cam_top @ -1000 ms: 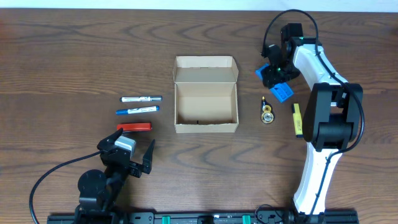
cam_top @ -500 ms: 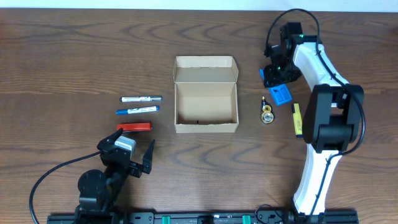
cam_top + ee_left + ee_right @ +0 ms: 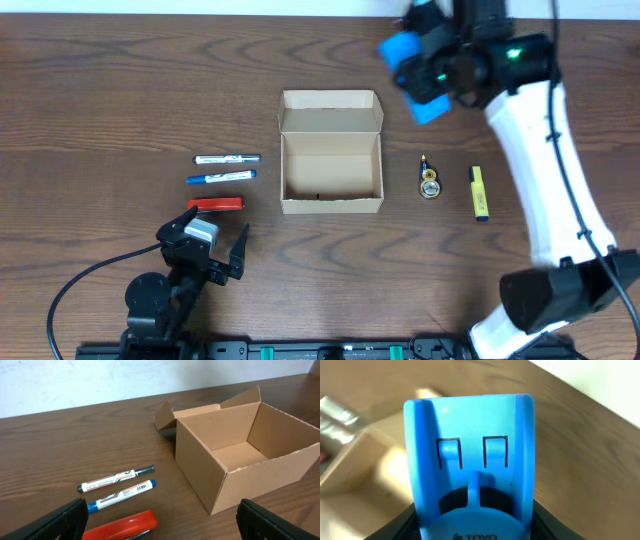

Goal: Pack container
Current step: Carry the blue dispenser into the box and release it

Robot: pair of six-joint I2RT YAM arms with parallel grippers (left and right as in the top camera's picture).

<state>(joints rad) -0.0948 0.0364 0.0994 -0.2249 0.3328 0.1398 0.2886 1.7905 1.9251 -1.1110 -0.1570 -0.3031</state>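
Note:
The tan cardboard box (image 3: 331,205) stands open at the table's middle, flap lid up at the back; it also shows in the left wrist view (image 3: 235,487) and blurred in the right wrist view (image 3: 350,477). My right gripper (image 3: 442,68) is shut on a blue tape dispenser (image 3: 412,60) and holds it high above the table, right of the box's back. The dispenser (image 3: 470,445) fills the right wrist view between the fingers (image 3: 472,527). My left gripper (image 3: 213,252) is open and empty near the front left; its fingers (image 3: 160,530) frame the red stapler.
Left of the box lie a black-capped marker (image 3: 227,159), a blue-capped marker (image 3: 220,178) and a red stapler (image 3: 216,204). Right of the box lie a small gold and black item (image 3: 430,182) and a yellow highlighter (image 3: 479,192).
My right gripper has closed on the blue dispenser, lifted it off the table and raised it high, shifting slightly left. The left arm has not moved.

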